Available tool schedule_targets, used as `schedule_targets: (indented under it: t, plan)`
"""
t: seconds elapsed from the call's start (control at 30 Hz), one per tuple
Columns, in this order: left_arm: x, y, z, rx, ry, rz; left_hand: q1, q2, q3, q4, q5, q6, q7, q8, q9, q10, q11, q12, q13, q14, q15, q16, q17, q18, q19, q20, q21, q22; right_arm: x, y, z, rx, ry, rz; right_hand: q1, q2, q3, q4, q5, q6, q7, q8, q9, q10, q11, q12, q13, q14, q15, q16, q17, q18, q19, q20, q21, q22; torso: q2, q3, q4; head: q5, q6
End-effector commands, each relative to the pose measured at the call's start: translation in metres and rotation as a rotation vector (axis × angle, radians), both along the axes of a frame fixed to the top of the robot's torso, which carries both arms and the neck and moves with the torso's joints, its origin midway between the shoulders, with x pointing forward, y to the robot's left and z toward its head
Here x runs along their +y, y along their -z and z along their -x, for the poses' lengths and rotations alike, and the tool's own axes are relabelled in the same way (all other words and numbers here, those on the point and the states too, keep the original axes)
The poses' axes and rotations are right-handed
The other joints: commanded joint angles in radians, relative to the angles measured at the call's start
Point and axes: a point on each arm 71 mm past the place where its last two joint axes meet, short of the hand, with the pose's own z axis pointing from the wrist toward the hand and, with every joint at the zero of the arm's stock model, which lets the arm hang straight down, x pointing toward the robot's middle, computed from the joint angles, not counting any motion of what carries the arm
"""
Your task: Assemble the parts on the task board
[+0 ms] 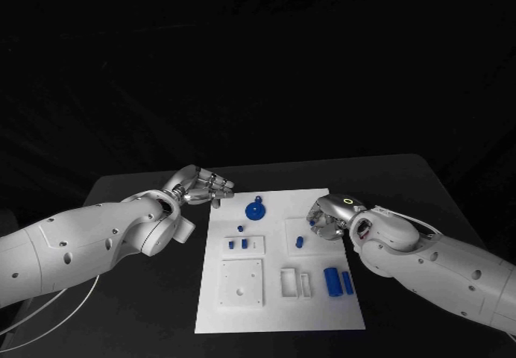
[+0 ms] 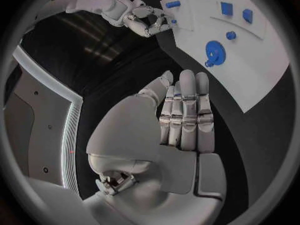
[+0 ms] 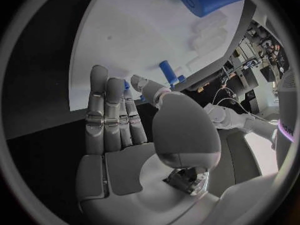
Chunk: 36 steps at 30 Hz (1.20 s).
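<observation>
1. Right robot hand (image 1: 326, 216) sits over the right edge of the task board (image 1: 279, 313), its fingers straight, side by side and released, nothing in them; the right wrist view shows the open palm (image 3: 119, 135) above the white plate.
2. Left robot hand (image 1: 201, 186) hovers just off the board's upper left corner, over the black table (image 1: 140, 298). In its wrist view the fingers (image 2: 184, 110) stand straight and together, palm bare, grasping nothing.
3. Nearest that left robot hand, at the board's top, lies a round blue wheel part (image 1: 255, 210) with a small lug at its upper edge; a tiny blue peg (image 1: 240, 228) sits just below it.
4. Lower on the board's left side, a small raised white block carries two short blue pieces (image 1: 238, 243) side by side.
5. Beside the right robot hand, on the board's right half, a blue piece (image 1: 299, 242) stands on a white square block.
6. Toward the board's lower right, two blue cylinders (image 1: 338, 283) lie side by side, parallel to the board's long edge.
7. Left of the cylinders are narrow white frames (image 1: 296, 283), and further left a larger white square plate (image 1: 242, 282) with small holes.
</observation>
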Motion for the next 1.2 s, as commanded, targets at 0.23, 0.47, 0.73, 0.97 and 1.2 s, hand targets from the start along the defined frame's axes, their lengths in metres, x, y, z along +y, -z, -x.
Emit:
schedule_targets:
  t: [0.23,0.47,0.73,0.97,1.2]
  plan:
    - [-0.003,-0.001,0.000,-0.002,0.021,0.017,0.003,0.009,-0.006,-0.002,0.002,0.007,0.003,-0.002,0.002,-0.003,0.001,0.004,0.000,0.006,-0.001,-0.004,0.001,-0.004,0.007,0.003,-0.004,0.016,0.004,0.008,0.001,-0.011,0.009,0.052,0.009,0.027,0.053,-0.008,-0.044,0.064,-0.014,0.005,0.004,0.067,-0.021,-0.004,0.004,0.012,-0.018,0.009,0.005,0.000,0.029,-0.020,0.021,0.023,0.000,-0.0005,0.0000,-0.005,-0.003]
    - [-0.004,-0.001,0.000,-0.001,0.023,0.017,0.003,0.009,-0.006,-0.002,0.002,0.007,0.003,-0.002,0.002,-0.003,0.001,0.004,0.000,0.006,-0.001,-0.004,0.001,-0.004,0.007,0.003,-0.004,0.016,0.007,0.011,0.002,-0.019,0.010,0.072,0.017,0.047,0.047,-0.027,-0.051,0.112,-0.025,0.004,0.004,0.114,-0.036,-0.003,0.004,0.023,-0.028,0.005,0.007,-0.010,0.028,-0.031,0.033,0.041,0.000,-0.0003,0.0002,-0.008,-0.005]
    - [-0.005,-0.001,0.000,0.000,0.027,0.018,0.003,0.012,-0.007,-0.005,0.002,0.014,0.001,-0.001,0.003,-0.006,0.001,0.004,0.000,0.006,-0.001,-0.008,0.005,-0.004,0.010,0.003,-0.011,0.017,0.010,0.012,0.001,-0.044,0.020,0.085,0.020,0.055,0.053,-0.039,-0.057,0.137,-0.032,0.004,0.005,0.137,-0.043,-0.003,0.005,0.035,-0.036,0.003,0.011,-0.013,0.034,-0.039,0.043,0.051,-0.001,-0.0013,-0.0001,-0.012,-0.005]
    - [-0.004,-0.001,-0.001,0.000,0.025,0.017,0.003,0.012,-0.007,-0.005,0.002,0.014,0.001,-0.001,0.003,-0.006,0.001,0.004,0.000,0.006,-0.001,-0.008,0.005,-0.004,0.010,0.003,-0.011,0.017,0.011,0.011,0.002,-0.070,0.018,0.075,0.013,0.049,0.069,-0.045,-0.055,0.153,-0.036,0.003,0.005,0.153,-0.048,-0.004,0.005,0.045,-0.043,-0.001,0.018,-0.015,0.034,-0.046,0.056,0.062,-0.001,-0.0006,0.0005,-0.012,-0.004]
    - [-0.001,-0.001,-0.002,-0.003,0.014,0.013,0.003,0.012,-0.007,-0.005,0.002,0.014,0.001,-0.001,0.003,-0.006,0.001,0.004,0.000,0.006,-0.001,-0.008,0.005,-0.004,0.010,0.003,-0.011,0.017,0.012,0.007,0.004,-0.078,0.002,0.043,0.009,0.047,0.074,-0.045,-0.049,0.158,-0.038,0.004,0.006,0.159,-0.050,-0.004,0.005,0.050,-0.044,-0.004,0.021,-0.016,0.034,-0.048,0.059,0.064,-0.002,0.0000,-0.0011,-0.005,-0.003]
